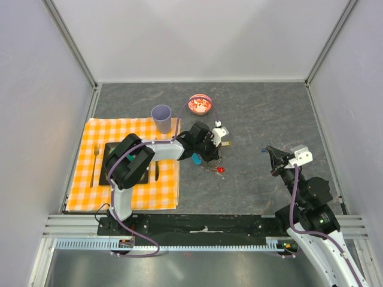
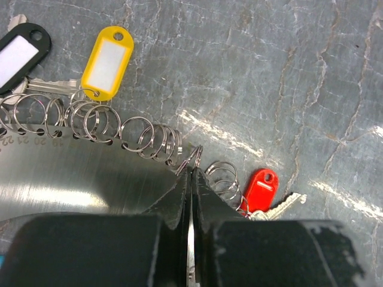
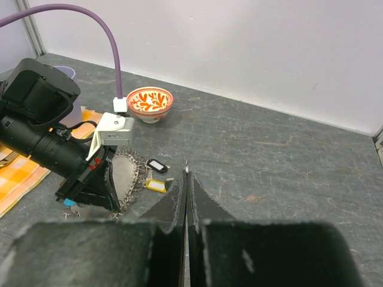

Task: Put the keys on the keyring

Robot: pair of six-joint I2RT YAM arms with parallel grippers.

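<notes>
On a grey marbled bench (image 1: 257,119), the left hand (image 2: 191,170) is pressing its fingers fully together at the rim of the keyring (image 2: 72,173), a brushed-metal plate whose curved edge is carrying a row of small steel split rings (image 2: 143,134). One ring is standing edge-on right at the fingertips, though whether it is pinched cannot be told. The keys are lying just beside that rim: a red-tagged key (image 2: 261,188) nearest the fingertips, a yellow plastic tag (image 2: 108,63) and a black tag with a white label (image 2: 21,52) further along. Whether any is already threaded is unclear.

The likely trouble is that the thin ring could slip free, or the unpinned plate could drag and scatter the keys. The right hand (image 3: 187,173), shut and holding a small blue thing, is hovering well apart to the right.

An orange checked cloth (image 1: 78,179), a lilac cup (image 1: 161,118) and a red-and-white patterned bowl (image 1: 200,104) are sitting clear of the work. The left arm (image 1: 161,149) itself is hiding most of the keyring from above.
</notes>
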